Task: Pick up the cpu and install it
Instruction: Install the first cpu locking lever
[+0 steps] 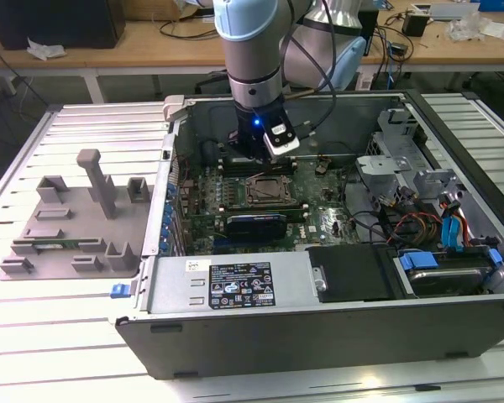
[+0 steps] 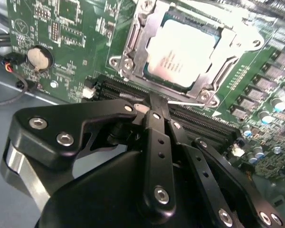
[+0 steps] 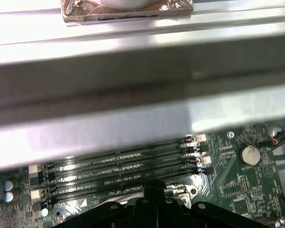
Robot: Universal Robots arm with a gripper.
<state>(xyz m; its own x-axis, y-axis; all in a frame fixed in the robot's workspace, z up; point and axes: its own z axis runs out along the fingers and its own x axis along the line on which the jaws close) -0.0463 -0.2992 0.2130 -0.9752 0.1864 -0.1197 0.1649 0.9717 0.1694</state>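
Observation:
The cpu [image 2: 183, 50], a flat square chip with a shiny silver top, lies inside the metal socket frame [image 2: 129, 45] on the green motherboard. In the second wrist view my gripper [image 2: 154, 100] hangs just beside the socket, over the black memory slots [image 2: 206, 122], with its fingers together and nothing between them. It touches neither the chip nor the frame. In the exterior view the gripper [image 1: 254, 159] sits low inside the open computer case, just behind the socket frame [image 1: 252, 191]. The first wrist view has the fingertips [image 3: 154, 189] above the memory slots [image 3: 118, 166].
The case's rear metal wall [image 3: 133, 95] stands close behind the gripper. A coin battery [image 2: 39, 58] sits beside the socket. A grey fixture tray [image 1: 76, 218] lies at the exterior view's left. The power supply [image 1: 235, 285] and cables [image 1: 420, 227] crowd the case's front and right.

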